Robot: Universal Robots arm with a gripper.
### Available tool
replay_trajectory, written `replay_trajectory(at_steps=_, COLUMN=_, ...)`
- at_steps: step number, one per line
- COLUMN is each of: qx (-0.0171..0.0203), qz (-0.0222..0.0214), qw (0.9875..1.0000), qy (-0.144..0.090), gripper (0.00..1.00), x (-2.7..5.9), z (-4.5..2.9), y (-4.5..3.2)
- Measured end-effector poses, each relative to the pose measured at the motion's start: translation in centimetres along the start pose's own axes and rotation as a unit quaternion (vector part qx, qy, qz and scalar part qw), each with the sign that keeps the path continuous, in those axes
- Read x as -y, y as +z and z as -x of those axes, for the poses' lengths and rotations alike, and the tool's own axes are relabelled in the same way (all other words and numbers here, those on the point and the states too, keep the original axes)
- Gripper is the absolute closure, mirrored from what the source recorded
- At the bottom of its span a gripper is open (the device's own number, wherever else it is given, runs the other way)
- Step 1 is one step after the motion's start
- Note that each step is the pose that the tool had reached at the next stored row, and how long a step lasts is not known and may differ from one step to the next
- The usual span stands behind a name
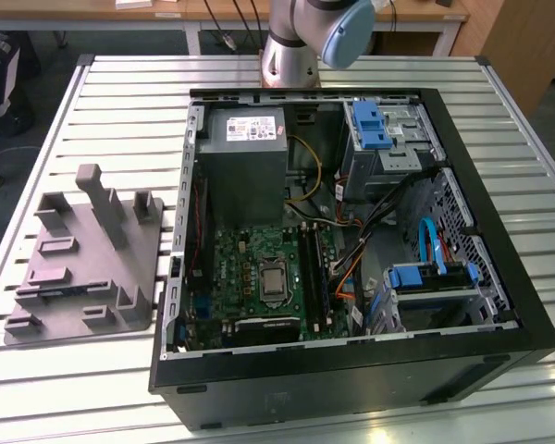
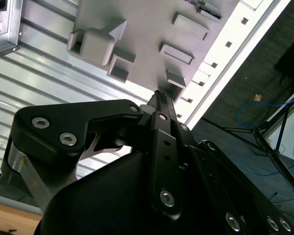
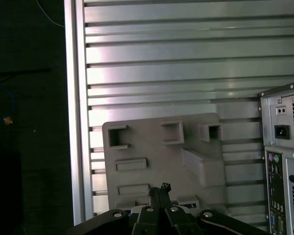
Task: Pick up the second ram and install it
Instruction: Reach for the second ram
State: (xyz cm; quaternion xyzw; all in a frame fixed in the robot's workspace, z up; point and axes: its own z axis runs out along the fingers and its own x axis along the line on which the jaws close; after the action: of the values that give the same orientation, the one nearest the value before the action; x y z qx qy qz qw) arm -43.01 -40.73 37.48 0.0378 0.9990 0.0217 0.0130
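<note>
While the hand (image 3: 159, 188) hangs above the grey fixture block (image 3: 152, 161), its fingers are drawn fully together in both wrist views. No gap shows at the tips (image 2: 161, 98), and nothing can be seen held between them. The hand is clear of the block, not touching it.

Second ram (image 2: 208, 11): a thin strip of dark board with chips lies in the fixture block, at the far edge of the second wrist view and partly cut off by the frame. It is apart from the fingertips and untouched.

Exterior view: the fixture block (image 1: 92, 268) sits on the slatted bench (image 1: 92, 92), just beside the open computer case (image 1: 499, 305) on the exterior view's left. The arm (image 1: 305, 37) rises from the bench behind the case. Inside the case the motherboard (image 1: 250, 277) lies flat. Long dark memory slots (image 1: 312, 268) run beside the processor socket; I cannot tell whether a stick sits in them.

First wrist view: the case's rear panel (image 3: 284, 147) stands beside the block.
</note>
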Motion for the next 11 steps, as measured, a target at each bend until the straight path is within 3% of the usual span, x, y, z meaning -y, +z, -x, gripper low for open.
replay_trajectory(at_steps=11, qx=0.0001, qz=0.0, qw=1.0, qy=0.0, gripper=0.9, x=0.44, z=-0.03, y=0.44)
